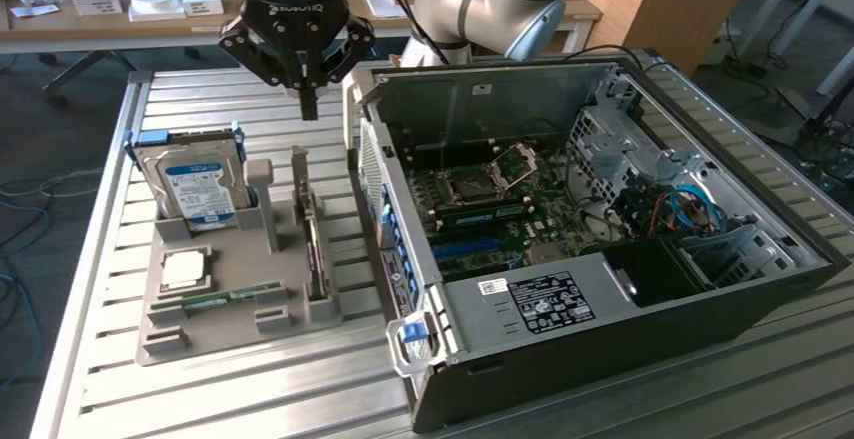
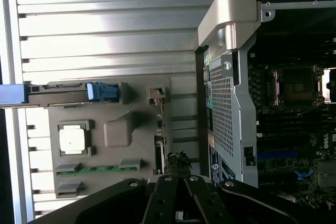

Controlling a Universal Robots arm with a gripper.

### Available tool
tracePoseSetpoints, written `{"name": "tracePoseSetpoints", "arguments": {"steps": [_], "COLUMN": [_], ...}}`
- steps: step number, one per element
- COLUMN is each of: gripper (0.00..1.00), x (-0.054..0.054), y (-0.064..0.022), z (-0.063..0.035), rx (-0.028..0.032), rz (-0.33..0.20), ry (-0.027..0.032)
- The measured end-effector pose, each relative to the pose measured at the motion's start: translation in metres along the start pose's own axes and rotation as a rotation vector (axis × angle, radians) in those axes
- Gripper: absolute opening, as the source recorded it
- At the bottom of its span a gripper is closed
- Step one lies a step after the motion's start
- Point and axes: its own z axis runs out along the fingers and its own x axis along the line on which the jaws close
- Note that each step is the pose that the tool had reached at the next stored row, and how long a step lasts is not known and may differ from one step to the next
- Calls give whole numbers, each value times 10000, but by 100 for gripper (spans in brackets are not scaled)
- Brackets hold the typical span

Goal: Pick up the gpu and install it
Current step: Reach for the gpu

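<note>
Item: gpu [image 1: 311, 239], stood on edge in the gray holder [image 1: 214, 334] on the counter [image 1: 200, 404], beside the open computer case [image 1: 601, 359], top edge free for gripping. Your fingers [image 1: 310, 99] hung over its far end, seemingly, pressed together and empty.

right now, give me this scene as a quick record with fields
gripper: the gripper is shut, holds nothing, and hangs above the gpu without touching it
gpu: the gpu stands on edge in the grey holder, beside the computer case
also in holder: hard drive, cpu, ram stick
computer case: computer case open, motherboard exposed
task state: gpu not yet picked up
</note>
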Motion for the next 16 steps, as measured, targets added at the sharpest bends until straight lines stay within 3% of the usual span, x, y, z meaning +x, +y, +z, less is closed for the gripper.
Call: {"name": "tracePoseSetpoints", "arguments": {"steps": [16], "gripper": [11], "x": [32], "y": [-2], "z": [-1], "rx": [0], "rz": [2], "ry": [0]}}
